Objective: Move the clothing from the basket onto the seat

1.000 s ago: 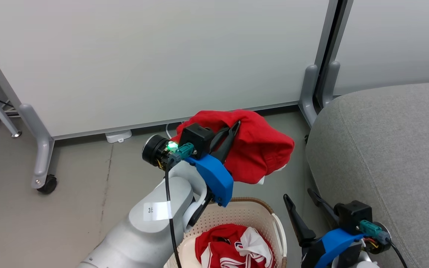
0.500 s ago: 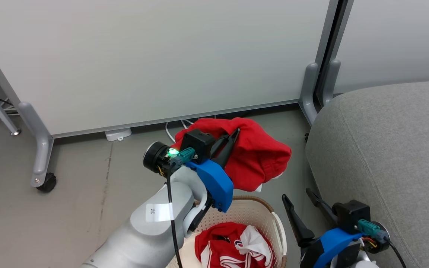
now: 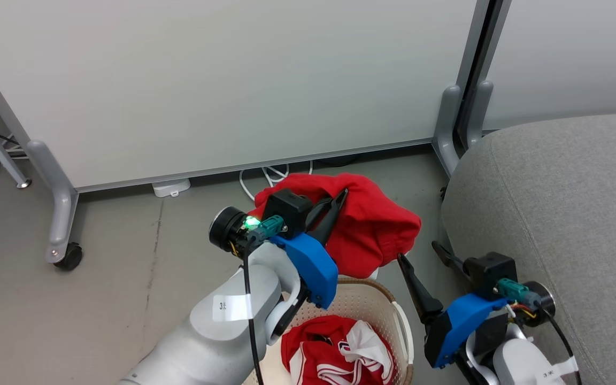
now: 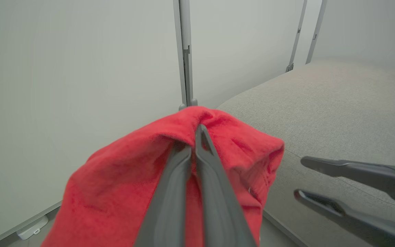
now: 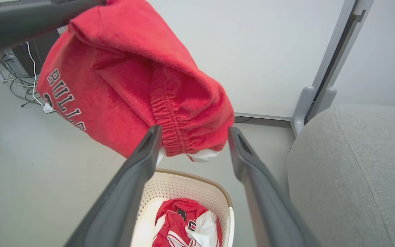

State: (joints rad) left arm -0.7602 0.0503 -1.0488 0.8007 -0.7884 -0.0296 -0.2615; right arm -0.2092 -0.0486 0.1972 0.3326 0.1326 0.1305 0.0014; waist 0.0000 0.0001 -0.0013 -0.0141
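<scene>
Red fleecy garment (image 5: 125, 85), bunched, elastic-gathered, lettered

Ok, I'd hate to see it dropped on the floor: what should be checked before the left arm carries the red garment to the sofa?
1. Left pincer shut on the red garment: ok.
2. Garment hangs above the basket rim: ok.
3. Way to the sofa free: not ok, the open right pincer stands between.
4. Visible sofa surface bare: ok.
5. Grip depth in the fabric: cannot tell.

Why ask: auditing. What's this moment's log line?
left gripper: shut on soft red garment above cream perforated basket | right gripper: open | red-and-white garment: in basket
</scene>
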